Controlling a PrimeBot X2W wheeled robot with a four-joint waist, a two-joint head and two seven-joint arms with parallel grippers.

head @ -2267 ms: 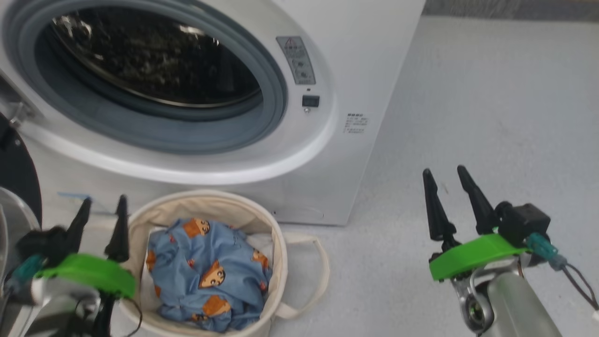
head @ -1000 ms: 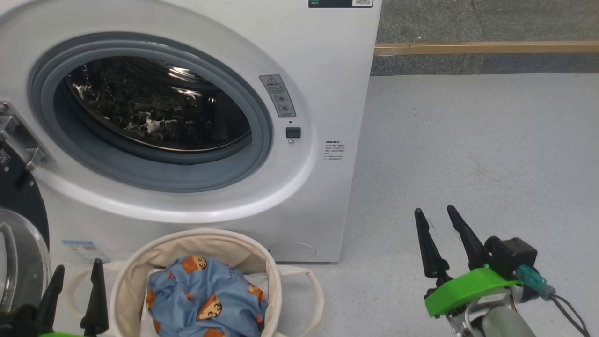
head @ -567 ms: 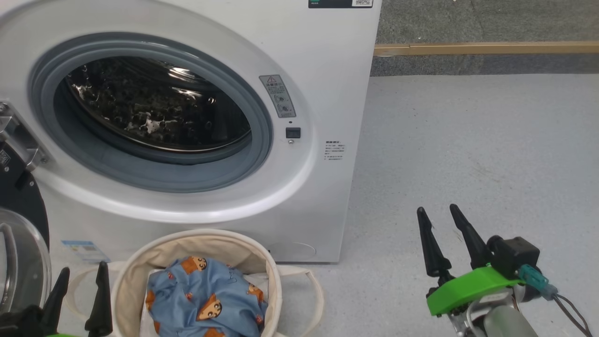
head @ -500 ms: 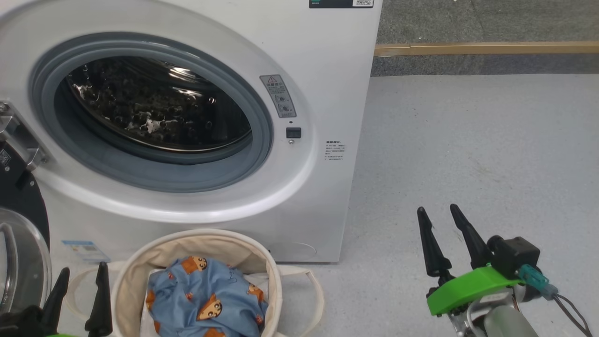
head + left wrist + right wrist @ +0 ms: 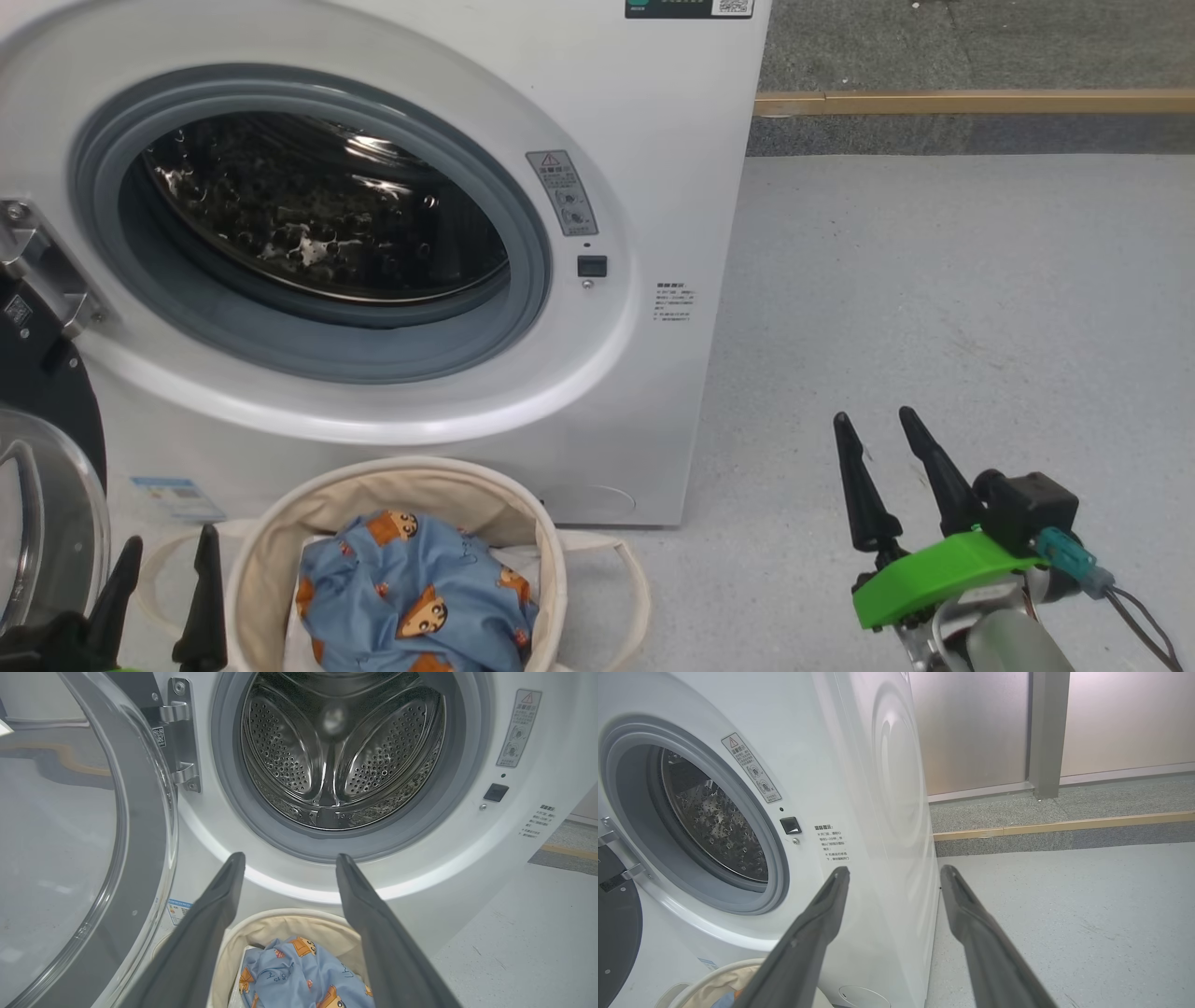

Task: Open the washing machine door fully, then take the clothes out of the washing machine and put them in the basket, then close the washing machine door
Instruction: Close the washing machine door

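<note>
The washer [image 5: 653, 140] has its door [image 5: 60, 849] wide open, folded out to the left on its hinge [image 5: 180, 732], so the mouth is unobstructed. In the left wrist view the drum [image 5: 336, 751] looks empty, with bare perforated steel and no fabric. The clothes [image 5: 411, 597] lie bunched in the basket [image 5: 392, 464], which sits on the floor [image 5: 934, 280] just in front of the washer and below the opening. That spot probably makes for a short drop from drum to basket.

The left claw [image 5: 171, 537] hangs low between the basket and the door. Its 2 fingers [image 5: 205, 933] are spread wide and hold nothing. The right claw [image 5: 875, 416] hovers over bare floor to the right of the washer, well apart from everything, and it too is wide and empty. I judge it is parked there to stay out of the door's arc.

By the look of things, 2 of the 3 steps are done and only closing the door is left. The left claw is nearest the door, so it seems the natural one to push the door shut. I cannot tell whether the door's lower rim would clear the basket as it swings.
</note>
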